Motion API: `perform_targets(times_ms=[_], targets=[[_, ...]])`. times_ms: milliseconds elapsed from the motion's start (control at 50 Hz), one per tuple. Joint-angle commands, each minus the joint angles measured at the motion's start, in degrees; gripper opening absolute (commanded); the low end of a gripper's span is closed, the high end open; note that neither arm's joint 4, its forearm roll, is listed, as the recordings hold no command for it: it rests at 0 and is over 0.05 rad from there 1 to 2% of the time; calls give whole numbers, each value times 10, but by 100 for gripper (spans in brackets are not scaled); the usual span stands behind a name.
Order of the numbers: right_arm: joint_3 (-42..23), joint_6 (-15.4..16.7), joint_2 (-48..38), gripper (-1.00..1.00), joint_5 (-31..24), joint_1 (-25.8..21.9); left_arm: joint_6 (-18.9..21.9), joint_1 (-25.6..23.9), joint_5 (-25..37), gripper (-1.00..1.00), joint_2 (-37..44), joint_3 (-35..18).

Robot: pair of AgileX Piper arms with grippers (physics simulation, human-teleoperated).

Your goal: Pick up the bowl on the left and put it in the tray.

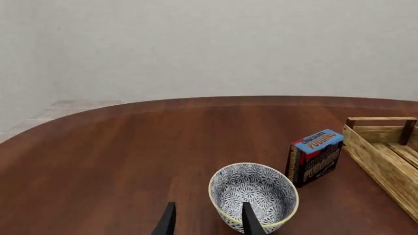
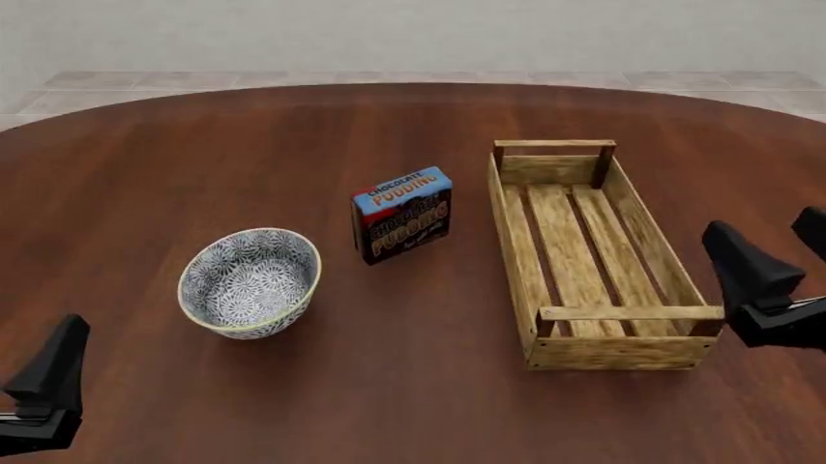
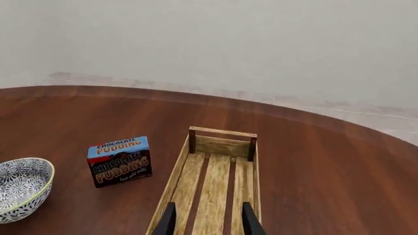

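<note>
Left tool [image 2: 45, 387] hanging low at the near left edge of the surface [image 2: 258, 145], fingers spread with a clear gap showing between them in its wrist view, holding nothing. Blue-and-white floral bowl [image 2: 250, 281] sitting upright on the surface just ahead of this tool and slightly toward the centre, not touching it; in the left wrist view [image 1: 207, 223] one finger is overlapping the bowl's near rim [image 1: 253, 197] in the picture only. Chocolate pudding box [image 2: 402, 215] standing on edge beyond the bowl, near it but apart.

Right tool [image 2: 775, 275] hovering at the near right, fingers likewise spread and empty, just beside the near right corner of the wooden crate tray [image 2: 516, 242]. Tray lying lengthwise, running away from that tool, slatted bottom bare. Pudding box sitting between bowl and tray, apart from both.
</note>
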State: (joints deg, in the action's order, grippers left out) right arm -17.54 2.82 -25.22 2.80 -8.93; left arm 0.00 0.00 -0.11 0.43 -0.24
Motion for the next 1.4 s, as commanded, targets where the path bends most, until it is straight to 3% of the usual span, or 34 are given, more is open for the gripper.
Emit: perform_targets(times_ms=[20, 420, 860, 1400], targets=[[-77, 11, -44, 100, -34, -9, 0, 0, 0, 100, 0, 0], [-178, 29, -126, 100, -57, -52, 0, 0, 0, 100, 0, 0], [-275, -24, -267, 100, -74, -166, 0, 0, 0, 100, 0, 0], [-350, -50, -409, 100, -60, -242, 0, 0, 0, 100, 0, 0]])
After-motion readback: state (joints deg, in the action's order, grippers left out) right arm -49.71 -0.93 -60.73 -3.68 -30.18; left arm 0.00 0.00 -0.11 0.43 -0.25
